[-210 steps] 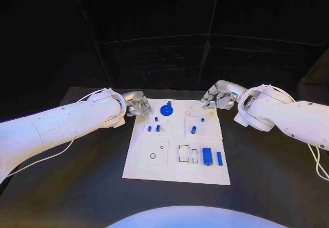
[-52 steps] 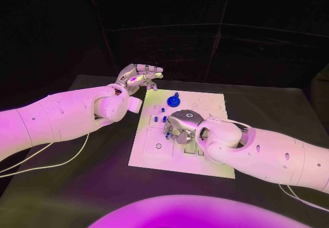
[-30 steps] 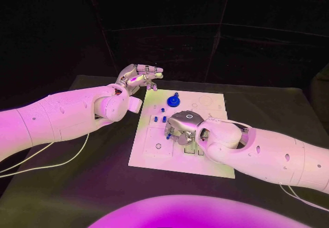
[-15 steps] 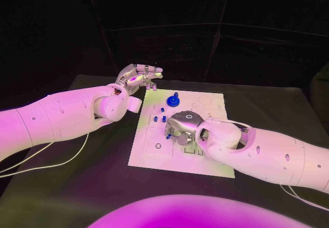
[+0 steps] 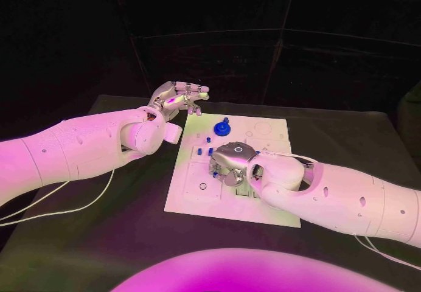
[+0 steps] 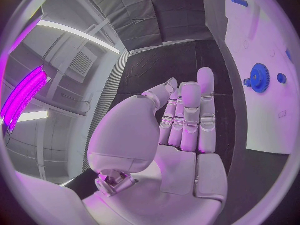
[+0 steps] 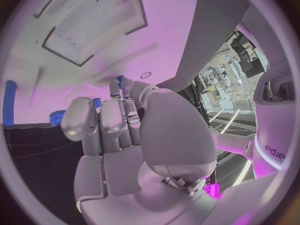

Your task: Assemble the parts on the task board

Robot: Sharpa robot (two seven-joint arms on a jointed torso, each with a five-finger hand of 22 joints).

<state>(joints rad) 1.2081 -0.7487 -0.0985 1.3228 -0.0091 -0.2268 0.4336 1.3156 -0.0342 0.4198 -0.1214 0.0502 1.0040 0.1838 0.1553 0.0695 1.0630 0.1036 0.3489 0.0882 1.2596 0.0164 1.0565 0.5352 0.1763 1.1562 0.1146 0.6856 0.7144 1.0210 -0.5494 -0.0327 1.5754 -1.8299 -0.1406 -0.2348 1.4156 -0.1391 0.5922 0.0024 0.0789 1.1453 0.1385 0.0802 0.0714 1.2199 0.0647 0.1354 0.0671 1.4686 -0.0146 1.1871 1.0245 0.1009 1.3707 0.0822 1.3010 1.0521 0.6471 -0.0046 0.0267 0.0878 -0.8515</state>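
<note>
Right hand [image 5: 230, 163] fingers pinching small blue part [image 7: 120, 79].

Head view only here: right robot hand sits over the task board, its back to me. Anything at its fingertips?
Observer: Right wrist view shows a small blue part at the fingertips of the right robot hand. I can't tell whether it is held or just touched.
Operator: What's ahead of the fingers?
Observer: A rectangular recess in the task board lies just beyond the fingertips.
Operator: Left robot hand carrying anything?
Observer: No. In the left wrist view the left robot hand has its fingers straight, with nothing in them.
</note>
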